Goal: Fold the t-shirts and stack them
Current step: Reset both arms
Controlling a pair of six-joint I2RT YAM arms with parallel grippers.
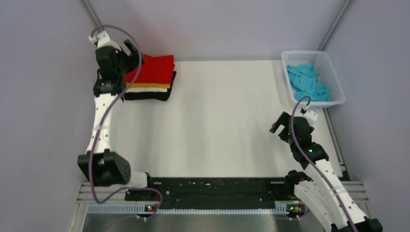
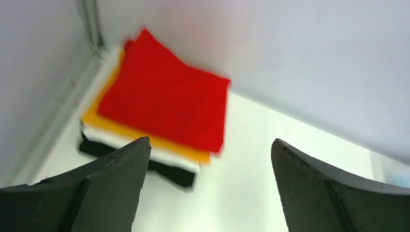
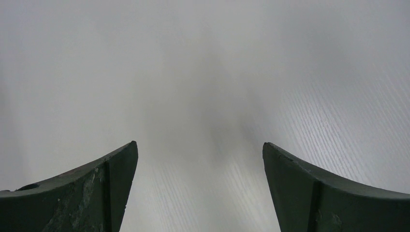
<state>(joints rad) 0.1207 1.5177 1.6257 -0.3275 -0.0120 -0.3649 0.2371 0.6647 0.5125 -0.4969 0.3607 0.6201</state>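
**Now, four t-shirts are stacked and one is seen in the basket**

The white counter (image 1: 217, 121) is seen from above, with an arm mounted at each near corner. At its far right corner a white lattice basket (image 1: 337, 79) is placed, and the light blue t-shirt (image 1: 307, 82) is held inside it, crumpled and unfolded.

At the far left corner a folded stack is set against the back wall. The black t-shirt (image 1: 147, 96) is laid at the bottom, the white t-shirt (image 1: 145, 90) on it, then the orange-yellow t-shirt (image 1: 151, 85), and the red t-shirt (image 1: 153, 70) is placed on top. In the left wrist view the red layer is seen slightly askew, so that orange-yellow edges are exposed at the near and left sides.

The left tool (image 2: 210, 144) is held just beside the stack's left end, raised above it, its jaws spread wide with nothing gripped. The right tool (image 3: 200, 146) is held over bare counter on the near right side, close in front of the basket, its jaws likewise parted and empty.
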